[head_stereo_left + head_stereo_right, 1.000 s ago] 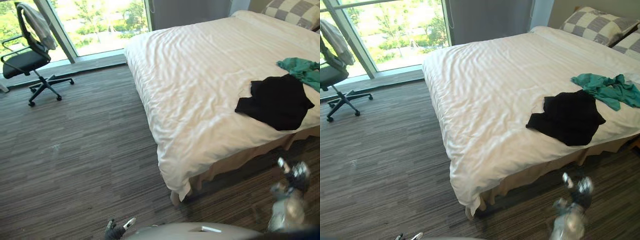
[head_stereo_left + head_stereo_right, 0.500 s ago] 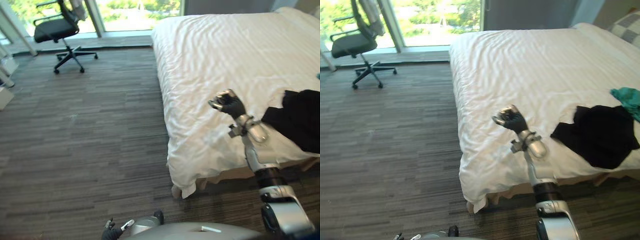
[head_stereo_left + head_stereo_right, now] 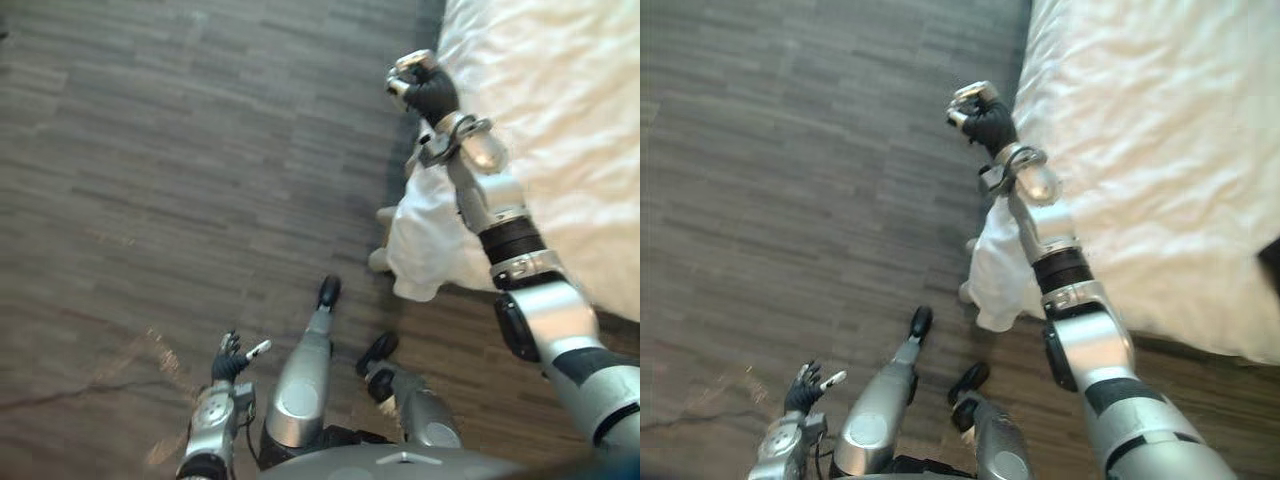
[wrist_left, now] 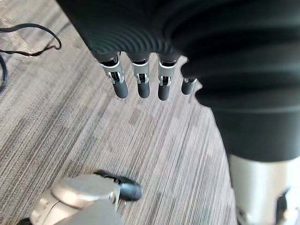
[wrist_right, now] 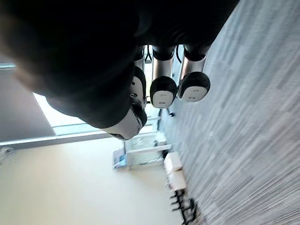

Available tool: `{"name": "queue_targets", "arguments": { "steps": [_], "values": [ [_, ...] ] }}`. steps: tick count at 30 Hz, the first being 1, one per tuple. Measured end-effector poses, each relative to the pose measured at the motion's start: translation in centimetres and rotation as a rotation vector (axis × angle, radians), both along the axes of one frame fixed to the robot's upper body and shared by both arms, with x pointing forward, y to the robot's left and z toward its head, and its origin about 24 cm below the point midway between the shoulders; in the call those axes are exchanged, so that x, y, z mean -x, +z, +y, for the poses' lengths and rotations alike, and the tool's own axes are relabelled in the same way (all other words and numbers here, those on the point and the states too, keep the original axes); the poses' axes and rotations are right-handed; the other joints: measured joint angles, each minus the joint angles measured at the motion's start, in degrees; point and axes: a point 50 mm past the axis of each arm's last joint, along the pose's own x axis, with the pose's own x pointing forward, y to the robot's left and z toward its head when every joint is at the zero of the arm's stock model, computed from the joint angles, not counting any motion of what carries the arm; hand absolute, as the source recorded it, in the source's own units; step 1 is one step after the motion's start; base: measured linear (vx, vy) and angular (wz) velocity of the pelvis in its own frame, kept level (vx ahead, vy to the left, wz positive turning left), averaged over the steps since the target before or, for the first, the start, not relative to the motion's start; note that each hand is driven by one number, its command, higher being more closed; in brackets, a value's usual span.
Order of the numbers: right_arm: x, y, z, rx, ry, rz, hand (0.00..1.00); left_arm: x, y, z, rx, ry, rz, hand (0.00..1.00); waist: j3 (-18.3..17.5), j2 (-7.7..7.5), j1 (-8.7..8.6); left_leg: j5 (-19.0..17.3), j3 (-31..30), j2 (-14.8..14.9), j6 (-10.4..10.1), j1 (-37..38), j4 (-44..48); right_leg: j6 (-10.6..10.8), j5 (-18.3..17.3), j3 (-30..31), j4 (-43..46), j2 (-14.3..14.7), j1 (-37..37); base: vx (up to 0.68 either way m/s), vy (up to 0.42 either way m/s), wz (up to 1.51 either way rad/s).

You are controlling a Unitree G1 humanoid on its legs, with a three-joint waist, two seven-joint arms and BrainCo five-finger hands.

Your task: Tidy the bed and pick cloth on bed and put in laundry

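Note:
The bed's white duvet fills the right side, and its corner hangs down toward the floor. A sliver of the black cloth shows at the far right edge, on the duvet. My right hand is held out at the bed's near edge, above the line where duvet meets floor. Its fingers are curled and hold nothing. My left hand hangs low at the lower left over the floor, well away from the bed. Its fingers are straight and hold nothing.
Dark striped carpet covers the whole left and middle of the view. The bed's edge runs down the right side. Past my right hand, a bright window and a low white piece of furniture stand far off.
The camera has tipped down, so the chair, the window and most of the bed have left the picture. My right hand stays raised and has curled, and is now at the bed's edge rather than over the duvet.

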Motion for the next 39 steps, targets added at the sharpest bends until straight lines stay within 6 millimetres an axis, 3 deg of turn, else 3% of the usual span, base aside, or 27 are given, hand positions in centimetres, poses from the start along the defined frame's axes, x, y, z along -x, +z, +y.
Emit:
{"name": "queue_targets", "arguments": {
  "steps": [2,4,6,8,10,18,22,24,25,26,28,29,31,32,34,37,39],
  "values": [
    [0.0,0.7,-1.4,-0.022,-0.061,-0.014,1.00,-0.9,0.2,-0.8,0.011,-0.026,-0.014,0.00,0.57,1.14,0.13,0.74,0.01,0.08,0.05,-2.86,0.12,-0.33,-0.22,0.06,2.01,-0.46,-3.60,-0.05,0.029,-0.04],
    [-0.2,2.0,-3.7,-0.053,-0.154,-0.036,1.00,-2.8,0.7,-3.0,0.048,-0.086,-0.047,0.00,1.59,3.49,0.94,1.49,0.95,0.13,-0.01,-6.72,0.29,-0.90,-1.08,1.00,6.28,-1.81,-9.69,-0.07,0.016,-0.23],
    [-0.1,2.4,-4.6,-0.055,-0.190,-0.043,1.00,-3.6,1.0,-4.4,0.082,-0.099,-0.071,0.00,1.82,4.89,1.29,1.77,1.82,-0.14,0.37,-8.63,1.02,-0.96,-1.96,1.83,9.17,-2.93,-12.79,-0.06,0.001,-0.22],
    [0.0,2.9,-4.5,-0.060,-0.197,-0.049,1.00,-4.3,1.3,-5.6,0.105,-0.108,-0.084,0.00,1.84,6.19,1.21,2.15,2.84,-0.44,0.34,-10.53,1.11,-1.05,-3.13,3.20,12.56,-4.14,-16.59,-0.08,-0.019,-0.21],
    [0.8,4.8,-3.2,-0.048,-0.156,-0.120,1.00,-5.1,1.7,-6.7,0.125,-0.120,-0.099,0.00,1.67,7.33,1.19,2.36,4.00,-0.51,-0.09,-12.90,1.10,-1.64,-4.43,4.27,15.92,-5.24,-21.08,-0.07,-0.043,-0.16],
    [2.1,6.7,-0.9,-0.096,-0.036,-0.189,1.00,-6.3,3.0,-7.8,0.165,-0.111,-0.167,0.00,1.71,7.51,0.22,2.66,6.12,0.03,-0.33,-17.87,2.92,-2.43,-5.86,5.79,20.10,-6.04,-27.61,-0.03,-0.051,-0.06],
    [2.2,5.7,-0.1,-0.183,0.059,-0.143,1.00,-6.5,3.3,-7.8,0.186,-0.047,-0.186,0.00,1.25,5.87,-1.18,0.94,8.02,0.04,0.42,-19.29,5.89,-2.19,-5.62,7.27,20.32,-6.27,-28.53,0.01,-0.018,-0.15],
    [2.2,4.2,0.8,-0.227,0.136,-0.101,1.00,-6.5,3.4,-7.2,0.189,-0.009,-0.192,0.00,1.29,4.48,-2.52,-0.36,9.08,0.17,0.78,-19.57,7.87,-2.05,-5.27,8.03,20.05,-6.31,-28.22,0.03,-0.006,-0.19],
    [2.1,1.8,1.2,-0.263,0.187,-0.037,1.00,-6.4,3.3,-6.8,0.188,0.008,-0.189,0.00,1.25,3.34,-3.53,-1.61,9.77,0.32,0.92,-19.56,9.55,-1.86,-5.08,8.35,19.67,-6.29,-27.47,0.03,-0.004,-0.18],
    [2.0,1.3,1.2,-0.268,0.192,-0.023,1.00,-6.4,3.3,-6.8,0.188,0.010,-0.188,0.00,1.22,3.18,-3.70,-1.84,9.85,0.34,0.99,-19.56,9.94,-1.82,-5.05,8.39,19.60,-6.29,-27.30,0.03,0.002,-0.19],
    [2.1,-3.7,1.4,-0.297,0.236,0.112,1.00,-6.3,3.5,-6.1,0.170,0.023,-0.191,0.00,1.09,1.36,-4.80,-3.61,11.06,0.55,1.17,-19.31,12.36,-1.50,-4.85,9.29,19.43,-6.29,-26.26,0.03,0.009,-0.17],
    [2.2,-5.0,1.4,-0.302,0.243,0.153,1.00,-6.3,3.5,-6.0,0.166,0.029,-0.189,0.00,1.06,1.11,-5.32,-3.85,11.25,0.58,1.19,-19.16,12.72,-1.39,-4.75,9.37,19.34,-6.30,-25.90,0.03,0.021,-0.13],
    [2.9,-10.5,0.3,-0.312,0.252,0.310,1.00,-6.3,3.4,-5.9,0.162,0.030,-0.168,0.00,1.16,0.86,-6.31,-4.30,12.15,0.56,1.25,-17.25,12.91,-1.19,-4.10,9.60,18.86,-6.46,-24.03,0.02,0.026,-0.15],
    [3.2,-11.7,0.3,-0.318,0.257,0.345,1.00,-6.2,3.3,-5.8,0.160,0.031,-0.159,0.00,1.17,0.84,-6.61,-4.41,12.38,0.50,1.30,-16.50,12.89,-1.15,-4.06,9.70,18.73,-6.52,-23.34,0.00,0.030,-0.23],
    [4.2,-16.3,-0.5,-0.378,0.246,0.483,1.00,-6.0,3.0,-5.6,0.145,0.024,-0.121,0.00,1.26,0.24,-7.68,-4.74,13.52,0.20,0.96,-12.44,11.56,-1.06,-4.00,10.87,18.52,-6.71,-20.51,-0.01,0.026,-0.25],
    [5.7,-20.5,-2.5,-0.422,0.192,0.605,1.00,-5.8,2.7,-5.1,0.124,0.006,-0.088,0.00,1.08,-0.34,-9.83,-3.81,13.68,0.00,0.66,-8.34,8.68,-0.90,-3.90,11.14,17.48,-6.53,-17.69,-0.03,0.009,-0.14],
    [6.5,-22.1,-4.1,-0.453,0.135,0.648,1.00,-5.5,2.4,-5.0,0.109,-0.010,-0.068,0.00,1.06,-0.46,-10.72,-2.70,13.74,0.09,0.46,-5.75,6.21,-0.80,-3.53,11.20,16.31,-5.95,-15.96,-0.02,-0.001,-0.13]
  ]
}}
